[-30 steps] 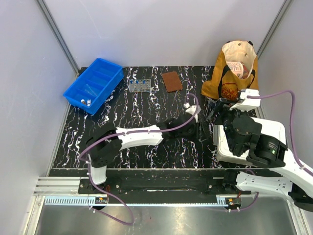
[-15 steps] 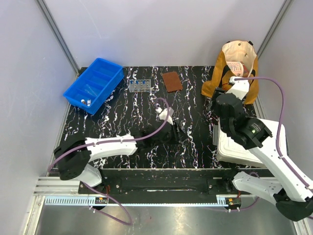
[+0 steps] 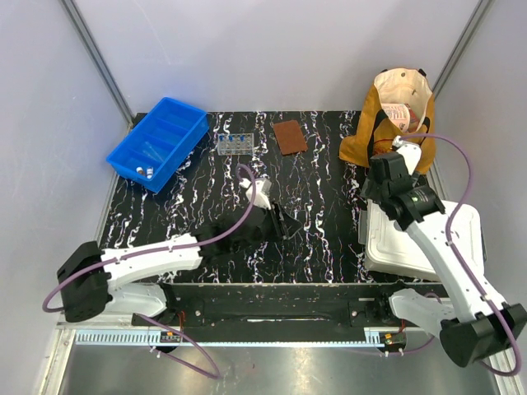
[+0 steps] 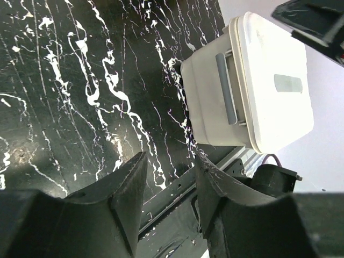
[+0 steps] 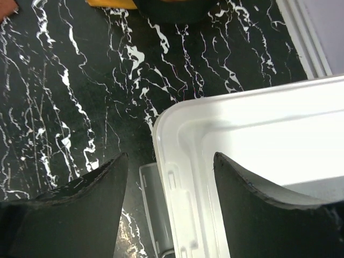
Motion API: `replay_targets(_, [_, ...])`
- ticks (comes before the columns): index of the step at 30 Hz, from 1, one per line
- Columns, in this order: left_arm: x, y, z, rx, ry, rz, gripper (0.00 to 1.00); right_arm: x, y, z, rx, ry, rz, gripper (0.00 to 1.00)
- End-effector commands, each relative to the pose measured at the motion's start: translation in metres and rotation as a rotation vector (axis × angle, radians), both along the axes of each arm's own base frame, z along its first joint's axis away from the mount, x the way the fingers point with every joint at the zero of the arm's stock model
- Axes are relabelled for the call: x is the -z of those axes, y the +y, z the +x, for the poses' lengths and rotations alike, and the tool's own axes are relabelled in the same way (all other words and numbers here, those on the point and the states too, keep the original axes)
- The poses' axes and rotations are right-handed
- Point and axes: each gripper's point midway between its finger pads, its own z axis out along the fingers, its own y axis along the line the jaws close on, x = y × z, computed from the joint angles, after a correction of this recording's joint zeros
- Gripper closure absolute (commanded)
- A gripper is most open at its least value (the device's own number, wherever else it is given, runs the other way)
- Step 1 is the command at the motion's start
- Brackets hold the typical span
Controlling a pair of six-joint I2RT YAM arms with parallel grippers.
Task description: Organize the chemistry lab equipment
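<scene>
The clear tube rack [image 3: 235, 144] with blue-capped tubes stands at the back of the black marbled table [image 3: 206, 189]. Two white-capped vials [image 3: 144, 170] lie in the blue bin [image 3: 156, 141] at the back left. My left gripper [image 3: 286, 222] hovers over the table's middle, pointing right; in the left wrist view the left gripper [image 4: 169, 172] is open, with only table between its fingers. My right gripper [image 3: 372, 196] hangs over the far left corner of the white lidded box [image 3: 420, 239]. In the right wrist view the right gripper [image 5: 169, 161] is open and empty above the box's corner [image 5: 177, 129].
A tan tote bag [image 3: 395, 115] stands at the back right, just beyond the right arm. A brown pad [image 3: 289, 136] lies to the right of the rack. The left wrist view shows the white box [image 4: 252, 91] with its grey latch [image 4: 226, 86].
The left arm has drawn back leftward from beside the white box to the table's middle, its jaws a little wider. The right arm has come down toward the white box's corner.
</scene>
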Motion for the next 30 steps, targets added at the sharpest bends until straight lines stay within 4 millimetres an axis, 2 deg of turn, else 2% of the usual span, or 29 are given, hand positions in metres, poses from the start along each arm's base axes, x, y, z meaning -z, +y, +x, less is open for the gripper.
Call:
replay_targets(1, [-0.008,0.018,0.003,-0.039,-0.051,-0.002,0.55,0.017,0.013,0.018,-0.109,0.048,0.034,0.31])
replay_targets(8, [-0.01,0.024,0.003,-0.047,-0.07,0.002,0.54,0.042,0.012,0.027,-0.159,0.103,0.041,0.34])
replay_targets(13, [-0.006,0.014,0.004,-0.033,-0.054,0.0,0.54,0.052,0.015,0.035,-0.219,0.103,0.045,0.34])
replay_targets(16, [-0.002,0.006,0.005,-0.018,-0.043,0.012,0.54,0.057,0.025,0.035,-0.305,0.115,0.045,0.37])
replay_targets(21, [-0.001,-0.003,0.009,-0.01,-0.041,0.013,0.54,0.066,0.027,0.03,-0.372,0.121,0.017,0.41])
replay_targets(25, [0.004,-0.009,0.008,0.005,-0.025,0.02,0.54,0.072,0.026,0.028,-0.376,0.137,0.014,0.46])
replay_targets(30, [0.005,-0.011,0.009,0.007,-0.027,0.025,0.54,0.068,0.025,0.028,-0.332,0.125,0.04,0.43])
